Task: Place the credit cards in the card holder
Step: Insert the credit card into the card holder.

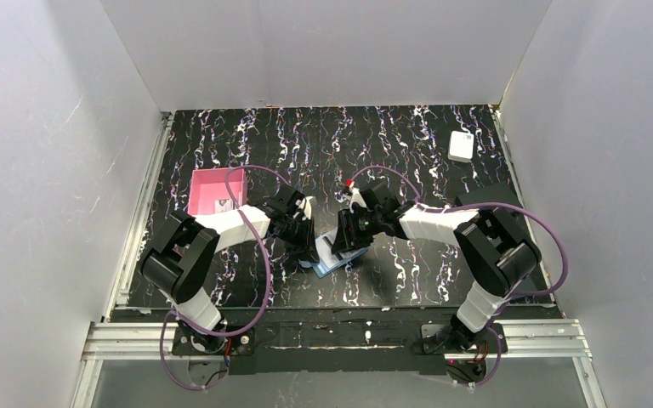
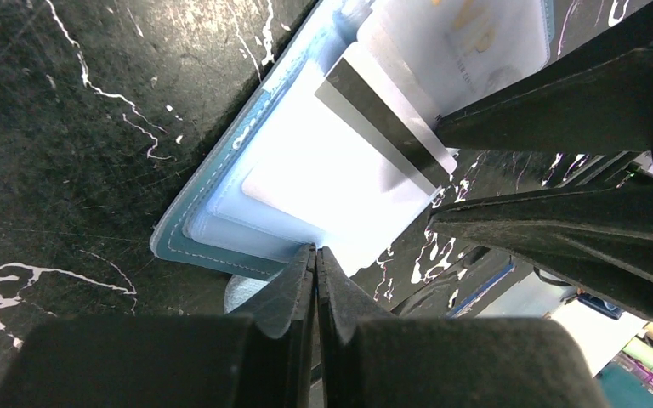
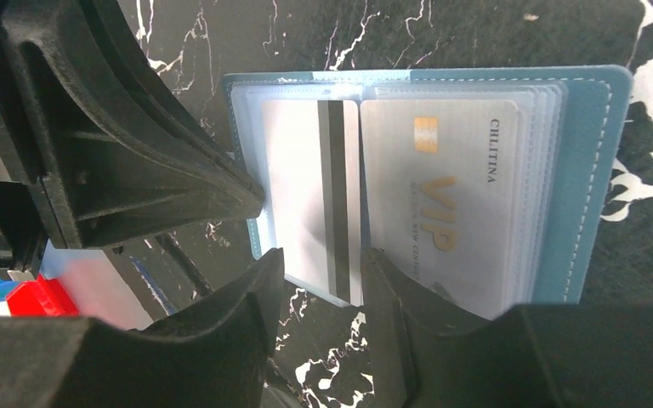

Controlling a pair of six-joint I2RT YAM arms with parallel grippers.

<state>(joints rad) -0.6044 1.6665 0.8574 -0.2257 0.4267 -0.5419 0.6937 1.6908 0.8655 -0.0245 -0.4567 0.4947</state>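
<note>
1. Sliding the striped card (image 3: 306,187) fully into its clear sleeve looks to be the step in hand. The card holder (image 3: 599,170) lies open and flat at the middle of the table. The card's lower end pokes out of the sleeve's mouth toward the bottom of the right wrist view.
2. To do it well, push along the card's long axis, straight toward the top of that frame, with the card held flat so it does not lift or buckle. A skewed push would likely jam a corner against the seam beside the VIP card (image 3: 451,195), which sits in the sleeve just to the right.
3. The left gripper (image 2: 315,255) is closed, its fingertips touching each other. Its tip rests on the holder's edge, at lower centre of the left wrist view. It ought to bear down there so the holder cannot skate away under the push.
4. The right gripper (image 3: 321,285) has its fingers apart, one on each side of the card's protruding end. Whether they pinch the card or merely bracket it, I cannot tell from these angles.
5. The card lies directly ahead of the right gripper, with the holder beyond it. The left gripper's tip sits just beside the card's left edge.
</note>
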